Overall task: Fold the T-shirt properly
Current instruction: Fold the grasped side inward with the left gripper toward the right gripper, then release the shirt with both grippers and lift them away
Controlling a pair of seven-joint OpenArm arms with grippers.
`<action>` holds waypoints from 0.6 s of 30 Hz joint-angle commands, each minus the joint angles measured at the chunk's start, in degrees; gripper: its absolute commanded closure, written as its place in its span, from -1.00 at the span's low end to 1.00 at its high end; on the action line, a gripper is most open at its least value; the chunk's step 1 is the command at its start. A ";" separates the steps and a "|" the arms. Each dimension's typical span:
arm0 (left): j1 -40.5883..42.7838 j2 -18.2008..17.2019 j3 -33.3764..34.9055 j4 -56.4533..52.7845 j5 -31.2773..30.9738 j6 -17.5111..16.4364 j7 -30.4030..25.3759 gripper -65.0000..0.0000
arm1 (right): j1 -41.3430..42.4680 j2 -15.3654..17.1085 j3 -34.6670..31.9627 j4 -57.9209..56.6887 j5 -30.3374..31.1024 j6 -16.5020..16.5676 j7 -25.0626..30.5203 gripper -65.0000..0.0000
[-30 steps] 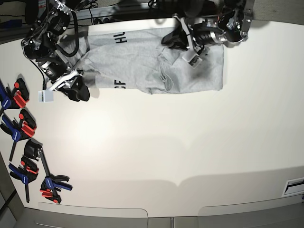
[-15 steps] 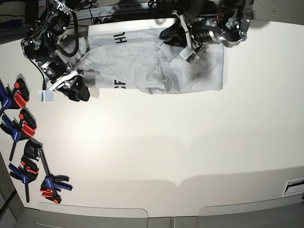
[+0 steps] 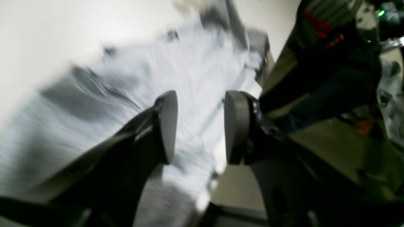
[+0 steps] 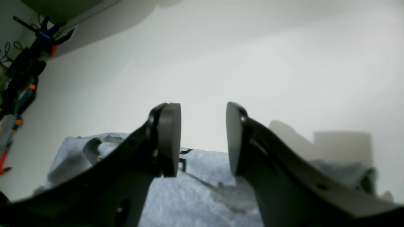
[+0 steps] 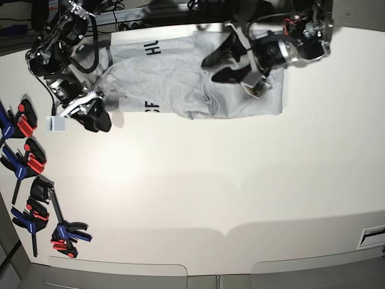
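The light grey T-shirt (image 5: 174, 78) lies partly folded and rumpled at the table's far edge, with black letters (image 5: 151, 107) showing on its left part. My left gripper (image 5: 218, 67) hovers over the shirt's middle folds, open and empty. Its wrist view is blurred, with both fingers (image 3: 165, 126) spread above the grey cloth (image 3: 195, 63). My right gripper (image 5: 95, 122) is at the shirt's near-left corner over bare table, open and empty. In its wrist view the gripper (image 4: 203, 138) stands just above the shirt's edge (image 4: 195, 201).
Several blue, red and black clamps (image 5: 27, 162) lie along the table's left edge. Cables and a dark rail (image 5: 138, 12) run behind the shirt. The white table (image 5: 210, 192) stretches toward the near edge.
My left gripper has swung from the shirt's far edge toward its middle and now stands more open. My right gripper shifted slightly toward the near-left.
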 commanded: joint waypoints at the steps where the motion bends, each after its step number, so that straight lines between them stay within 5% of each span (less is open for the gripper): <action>1: 0.15 -0.02 -1.18 1.09 0.66 -0.47 -2.29 0.30 | 1.33 1.49 0.17 1.09 0.61 0.52 1.73 0.32; 7: 0.17 -0.07 -7.80 1.07 6.32 -0.47 -4.42 0.30 | 2.58 5.22 0.17 1.09 -1.90 0.52 1.77 0.27; 12: 0.20 -0.07 -12.22 1.07 6.29 -0.47 -4.42 0.30 | 2.27 6.93 0.17 0.20 -6.05 0.44 1.73 -0.12; 18: 0.68 -0.09 -12.83 0.83 6.32 -0.47 -4.24 0.30 | -0.42 8.33 0.22 -7.30 -5.18 -5.31 -1.73 -0.25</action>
